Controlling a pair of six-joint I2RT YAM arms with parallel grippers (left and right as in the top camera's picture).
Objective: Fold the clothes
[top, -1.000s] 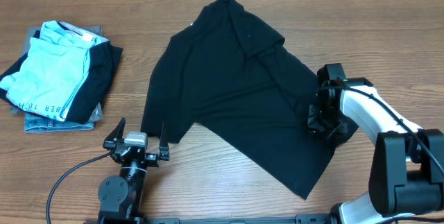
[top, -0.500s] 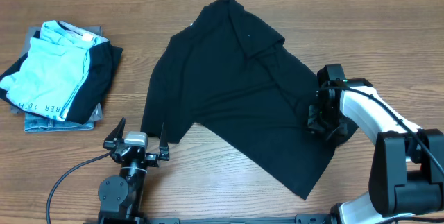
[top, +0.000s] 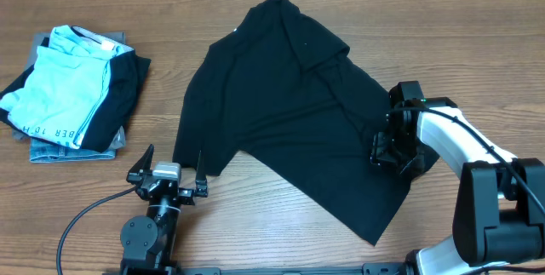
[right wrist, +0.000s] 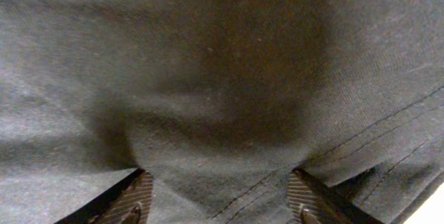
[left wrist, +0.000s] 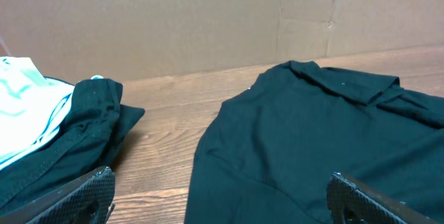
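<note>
Since a second ago the right hand (top: 385,149) has edged slightly inward over the right side of the black T-shirt (top: 289,113), while the shirt itself lies as before. The shirt is spread slantwise across the middle of the desk (top: 255,224), rumpled near its upper end. In the right wrist view this hand's fingers (right wrist: 132,200) stand well apart and press down on the cloth, with a soft ridge of fabric between them; nothing looks pinched. The left hand (top: 174,161) sits near the desk's front edge, just beside the shirt's lower left corner, spread wide and holding nothing. A light blue folded garment (top: 64,75) lies far left.
</note>
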